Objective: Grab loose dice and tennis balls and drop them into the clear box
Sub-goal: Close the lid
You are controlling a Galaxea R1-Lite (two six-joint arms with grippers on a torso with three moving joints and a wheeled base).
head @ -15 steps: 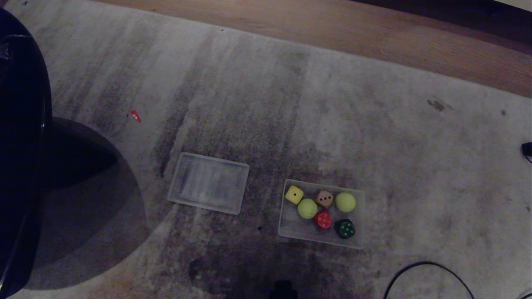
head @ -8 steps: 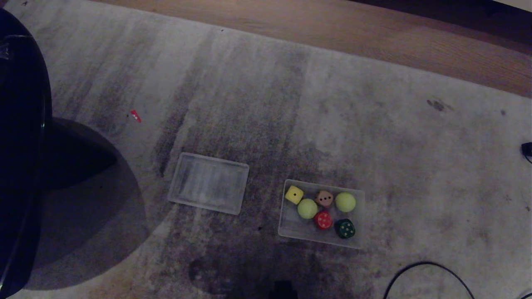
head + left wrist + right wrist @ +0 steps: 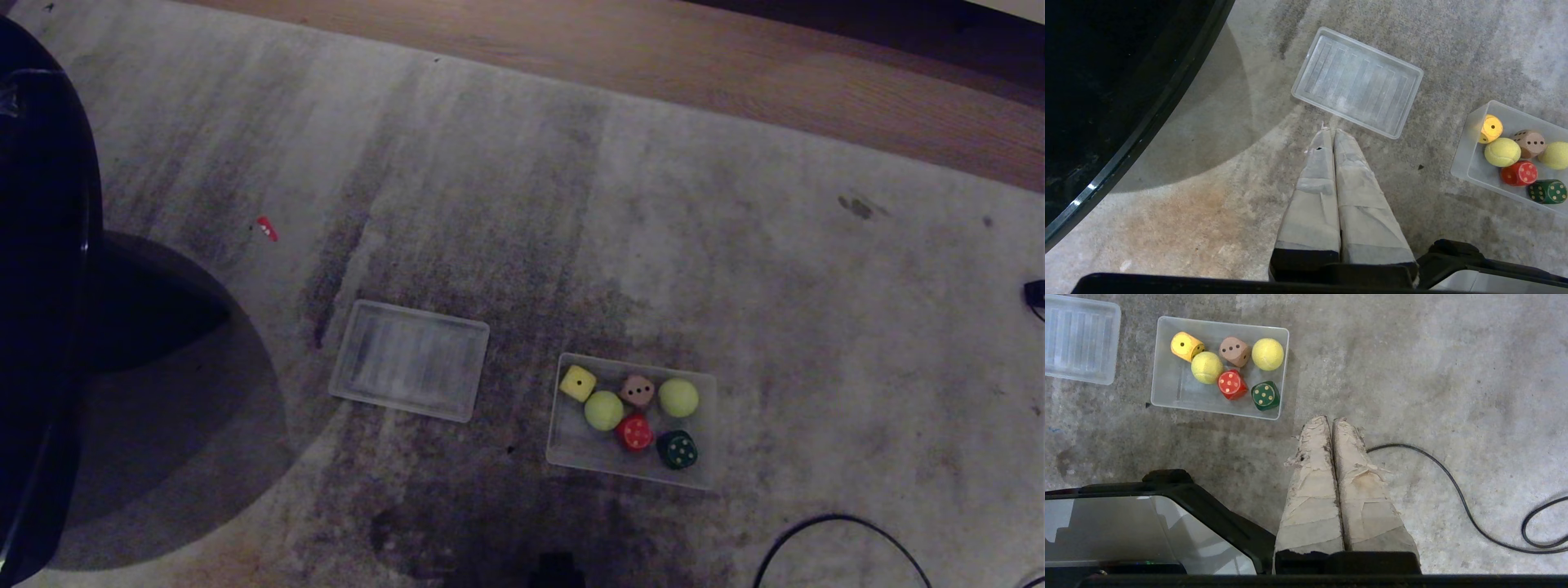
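The clear box [image 3: 571, 445] sits on the grey carpet at lower centre-right of the head view. Inside it lie a yellow die [image 3: 577, 382], a beige die [image 3: 637, 390], a red die [image 3: 634, 432], a dark green die [image 3: 678, 450] and two tennis balls [image 3: 604, 410] [image 3: 679, 397]. Neither gripper shows in the head view. In its wrist view my left gripper [image 3: 1329, 130] is shut and empty, above bare carpet near the lid. My right gripper [image 3: 1330, 419] is shut and empty too, hanging above carpet beside the box [image 3: 1167, 392].
A flat ribbed translucent lid [image 3: 410, 359] lies left of the box. A black cable [image 3: 824, 531] curls on the carpet at lower right. A dark round object [image 3: 41, 286] fills the left edge. Wooden floor [image 3: 735, 73] borders the carpet at the back. A small red scrap [image 3: 266, 229] lies on the carpet.
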